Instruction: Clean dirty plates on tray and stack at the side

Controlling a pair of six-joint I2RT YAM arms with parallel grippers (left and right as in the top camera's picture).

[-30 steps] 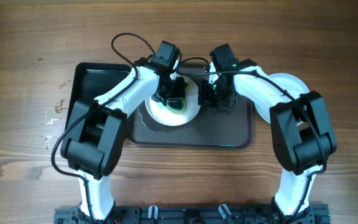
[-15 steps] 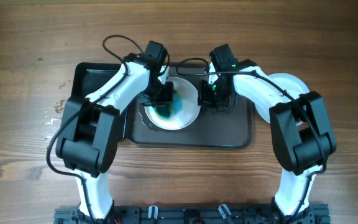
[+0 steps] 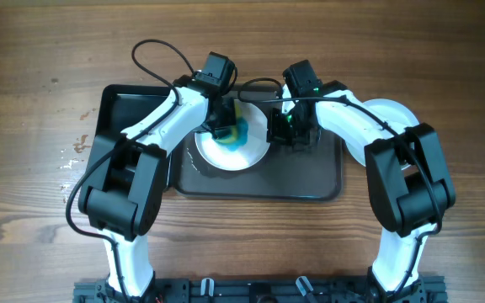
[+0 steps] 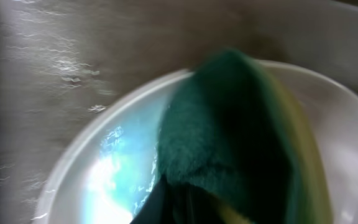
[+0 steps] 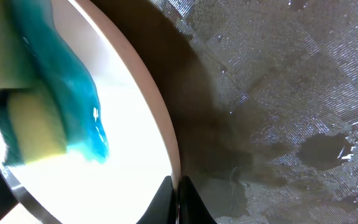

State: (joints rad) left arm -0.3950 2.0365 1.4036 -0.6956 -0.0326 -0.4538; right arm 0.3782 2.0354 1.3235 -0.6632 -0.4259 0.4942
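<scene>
A white plate (image 3: 232,150) lies on the dark grey tray (image 3: 301,181), with a blue-green smear across its upper middle. My left gripper (image 3: 223,126) is shut on a green and yellow sponge (image 3: 237,130) and presses it on the plate; the sponge (image 4: 235,137) fills the left wrist view over the plate (image 4: 104,174). My right gripper (image 3: 283,128) is shut on the plate's right rim (image 5: 166,143), its fingertips (image 5: 191,199) pinching the edge. The sponge (image 5: 36,124) and blue smear (image 5: 73,93) show in the right wrist view. Another white plate (image 3: 391,112) lies right of the tray, partly under my right arm.
A glossy black tray (image 3: 129,118) sits left of the grey tray, partly under my left arm. The grey tray's surface is wet (image 5: 278,124), with puddles. Bare wood table (image 3: 49,210) lies all around.
My left gripper has moved the sponge slightly up and left on the plate, spreading the blue smear. The right gripper has held still on the rim.
</scene>
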